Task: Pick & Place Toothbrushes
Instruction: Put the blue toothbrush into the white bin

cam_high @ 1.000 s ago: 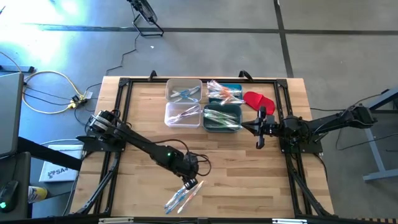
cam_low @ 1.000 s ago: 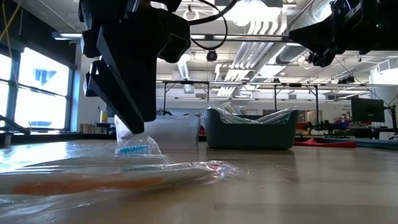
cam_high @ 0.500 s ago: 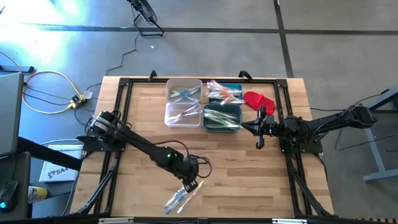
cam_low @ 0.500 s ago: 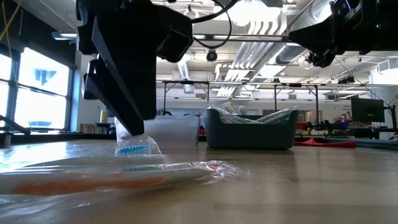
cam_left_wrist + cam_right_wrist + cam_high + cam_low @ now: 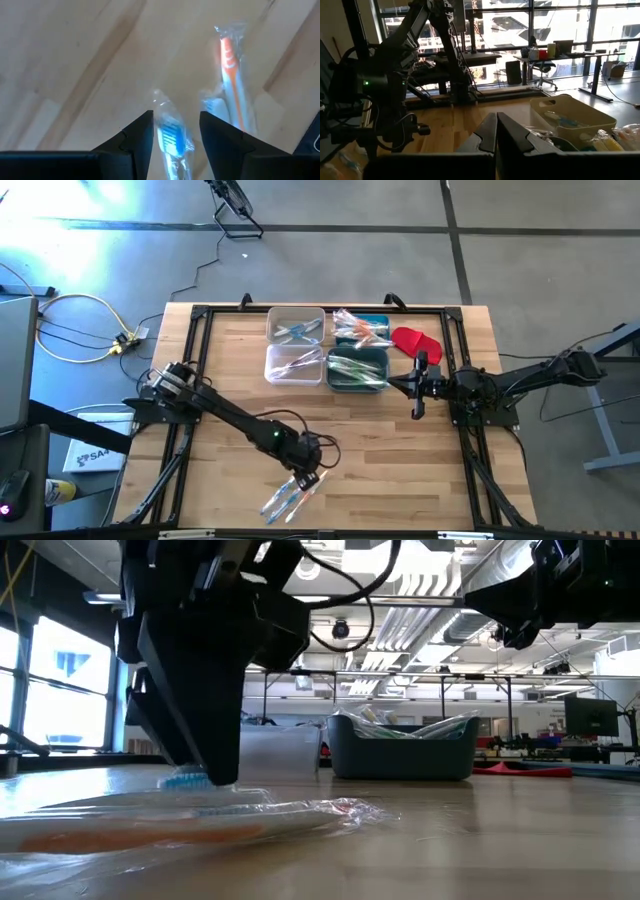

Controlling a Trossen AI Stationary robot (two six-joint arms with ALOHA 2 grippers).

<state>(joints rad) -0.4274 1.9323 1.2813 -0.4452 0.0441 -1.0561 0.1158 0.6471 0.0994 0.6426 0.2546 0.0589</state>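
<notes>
The toothbrushes (image 5: 292,498), wrapped in clear film, lie near the front edge of the bench (image 5: 230,380), where the left pincer (image 5: 175,131) stands low with fingers apart astride a blue-bristled one (image 5: 171,140), while the right pincer (image 5: 419,408), fingers together, waits beside the dark bins (image 5: 358,368).

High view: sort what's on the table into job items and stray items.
Job items:
- wrapped toothbrushes at the near edge
- blue-bristled toothbrush between the left end effector fingers
- clear bins and dark bins holding toothbrushes

Stray items:
- red cloth-like piece
- right end effector, waiting shut
</notes>
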